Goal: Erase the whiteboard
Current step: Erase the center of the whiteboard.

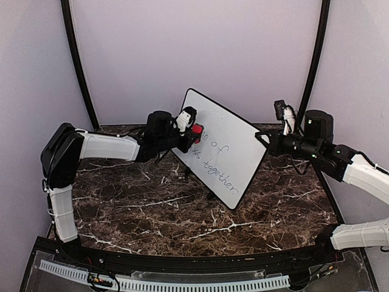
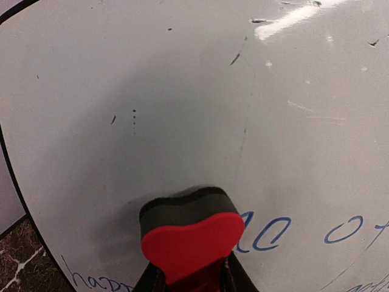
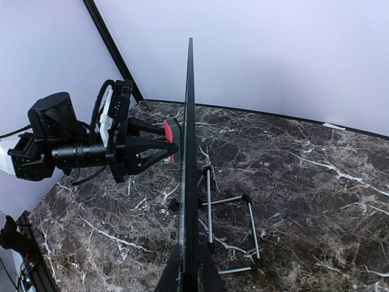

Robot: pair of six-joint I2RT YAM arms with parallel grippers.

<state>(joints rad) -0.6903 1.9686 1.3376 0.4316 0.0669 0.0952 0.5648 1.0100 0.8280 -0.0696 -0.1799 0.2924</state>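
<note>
The dark marble counter (image 1: 182, 225), veined in white, carried both arm bases along its near edge. Past the middle of the counter, closer to its far edge, the whiteboard (image 1: 234, 152) stood nearly upright on a thin wire stand (image 3: 209, 207), turned at a slant so that its written face looked toward the left arm. The left pincer (image 1: 193, 135) was clamped on a red eraser (image 2: 191, 240) with a dark felt layer, and the felt pressed against the upper left part of the board. Above and around the eraser the surface was blank apart from faint grey smears and a few specks. Blue handwriting ran below and to the right. From above, "of" and "together." could be read. The left wrist view showed "happ" cut off at the picture's bottom edge, and a looped fragment beside the eraser that was too partial to read. The right pincer (image 1: 265, 140) was closed on the board's right edge, one finger on each face. Behind it all rose a plain lilac wall (image 1: 194, 48).
</note>
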